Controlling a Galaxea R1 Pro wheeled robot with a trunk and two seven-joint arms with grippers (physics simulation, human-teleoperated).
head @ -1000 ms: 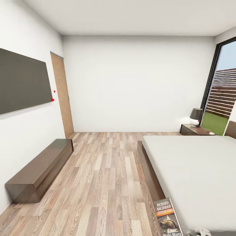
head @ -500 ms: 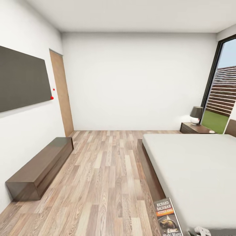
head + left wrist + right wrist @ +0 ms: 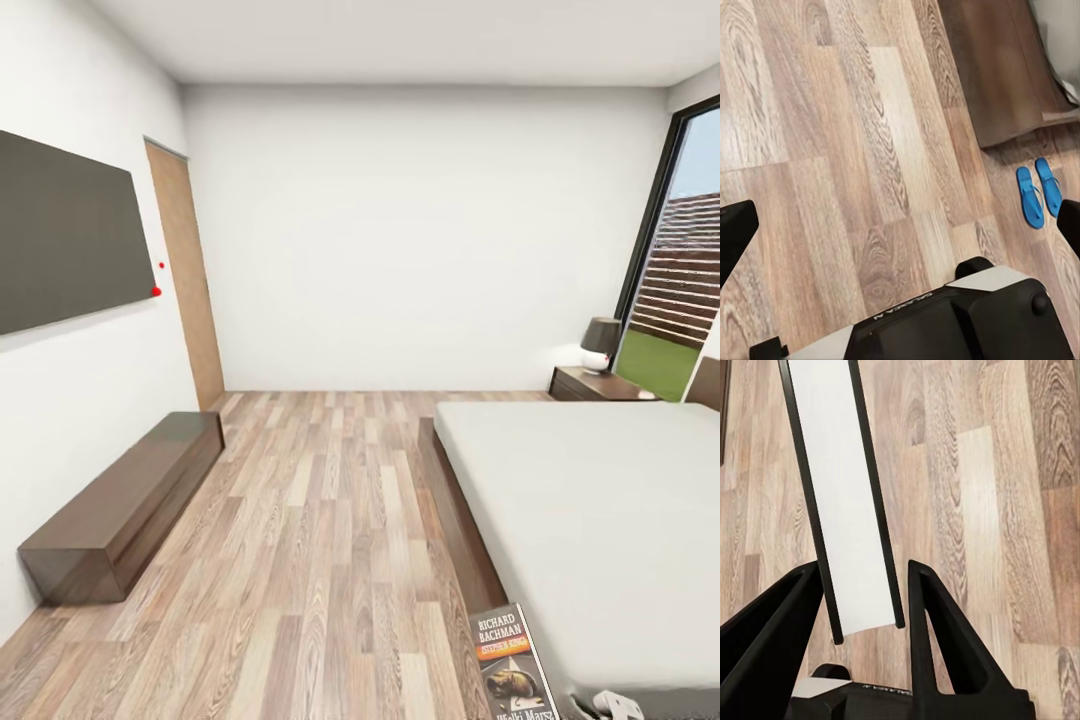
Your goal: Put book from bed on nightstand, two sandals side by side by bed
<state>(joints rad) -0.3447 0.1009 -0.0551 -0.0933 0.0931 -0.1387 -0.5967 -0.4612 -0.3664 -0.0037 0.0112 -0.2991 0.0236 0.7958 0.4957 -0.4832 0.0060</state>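
Book [image 3: 844,495] sits clamped edge-on in the right gripper [image 3: 862,592], near the bed's [image 3: 600,500] near corner. Left gripper [image 3: 900,225] hangs spread, holding nothing, with both sandals [image 3: 1039,191] paired on the floor. Keep the squeeze steady driving to the far nightstand [image 3: 590,385].

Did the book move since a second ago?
No. In the head view the book sits at the same spot against the bed edge. The far wall and lamp shifted up, so the camera tilted.
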